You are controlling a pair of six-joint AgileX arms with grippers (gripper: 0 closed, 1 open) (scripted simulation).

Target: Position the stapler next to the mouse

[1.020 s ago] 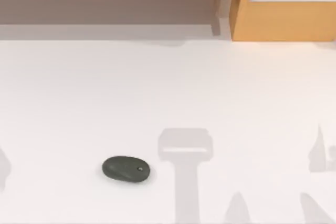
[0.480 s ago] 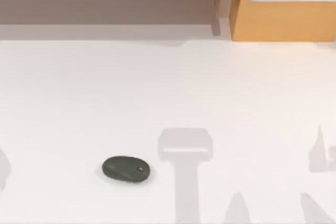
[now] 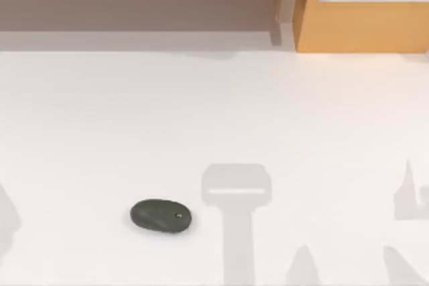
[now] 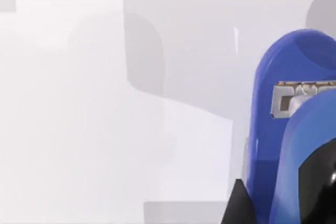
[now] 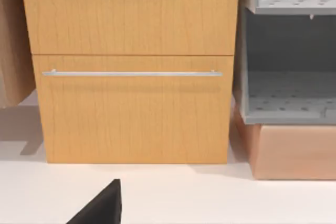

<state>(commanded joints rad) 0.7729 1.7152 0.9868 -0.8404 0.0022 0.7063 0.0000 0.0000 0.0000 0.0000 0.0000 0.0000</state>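
A: One stapler (image 4: 273, 145), blue, close under the left wrist camera beside a dark fingertip (image 4: 239, 208); can't tell whether it's gripped.

B: Mouse (image 3: 160, 216) lies apart on the table (image 3: 214, 112). Centre the fingers before closing.

table (image 3: 214, 118): white | wooden cabinet (image 5: 131, 66): metal bar handle (image 5: 131, 73) | grey shelf unit (image 5: 289, 51): beside cabinet

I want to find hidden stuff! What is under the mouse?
The mouse sits flat on the white table. Nothing pokes out around it. Its body covers the spot underneath, so that bit cannot be seen.
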